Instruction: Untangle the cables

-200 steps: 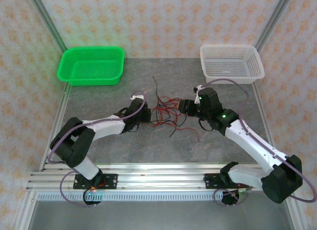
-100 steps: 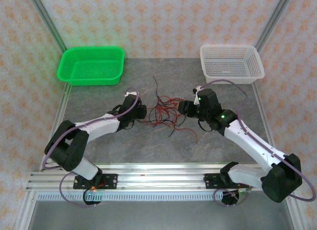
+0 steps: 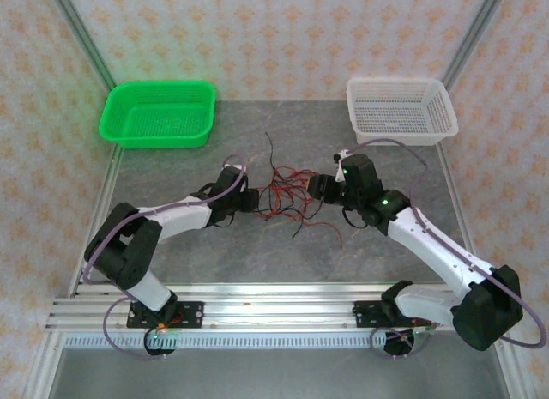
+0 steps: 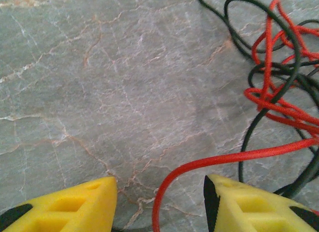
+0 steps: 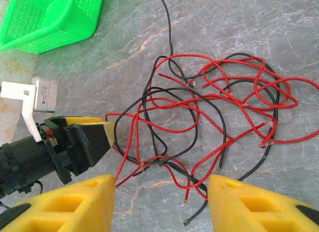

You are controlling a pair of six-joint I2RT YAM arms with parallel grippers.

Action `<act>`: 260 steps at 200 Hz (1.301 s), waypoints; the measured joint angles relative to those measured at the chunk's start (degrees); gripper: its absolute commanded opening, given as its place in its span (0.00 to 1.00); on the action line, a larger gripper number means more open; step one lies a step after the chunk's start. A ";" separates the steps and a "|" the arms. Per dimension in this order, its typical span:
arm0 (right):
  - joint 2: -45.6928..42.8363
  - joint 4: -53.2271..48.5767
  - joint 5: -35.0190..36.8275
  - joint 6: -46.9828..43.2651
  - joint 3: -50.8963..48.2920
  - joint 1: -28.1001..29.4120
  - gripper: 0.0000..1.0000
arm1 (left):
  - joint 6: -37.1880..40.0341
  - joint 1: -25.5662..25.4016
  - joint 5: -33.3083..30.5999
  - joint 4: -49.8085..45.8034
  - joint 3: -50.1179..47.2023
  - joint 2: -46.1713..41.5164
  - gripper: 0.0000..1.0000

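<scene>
The yellow-fingered left gripper [image 4: 159, 193] stands jaws apart astride 1 red strand of the tangled thin red and black cables [image 3: 281, 193], the yellow-fingered right gripper [image 5: 159, 193] likewise apart, holding nothing.

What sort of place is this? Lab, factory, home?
Probably a robot lab test cell: patterned panel walls, aluminium mounting rail at the table edge, green basket and white basket.

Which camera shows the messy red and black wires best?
The right wrist camera: the whole tangle of cables lies spread out large, with every loop clear. The left wrist camera catches one edge of it up close. The top camera shows it whole but tiny.
</scene>
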 measured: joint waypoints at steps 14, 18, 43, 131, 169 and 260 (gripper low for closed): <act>0.17 0.04 0.00 0.00 0.00 0.00 0.51 | 0.02 0.00 -0.11 -0.28 0.13 0.59 0.45; 0.26 0.04 -0.02 0.00 0.00 0.00 0.51 | 0.00 0.00 -0.22 -0.26 0.15 0.76 0.43; 0.83 0.42 -0.09 0.00 0.00 0.00 0.51 | 0.44 0.00 -0.44 -0.17 0.61 1.88 0.32; 2.27 3.74 -2.86 1.97 -1.62 0.02 0.53 | 1.07 -0.48 -1.53 0.31 1.53 2.43 0.00; 8.41 7.34 -4.33 2.75 -1.51 0.72 0.55 | 1.55 -4.11 -5.25 -6.82 8.00 -7.58 0.00; 16.02 10.75 -4.74 3.10 6.21 3.69 0.56 | 3.56 -10.47 -9.99 -22.01 24.28 -16.37 0.00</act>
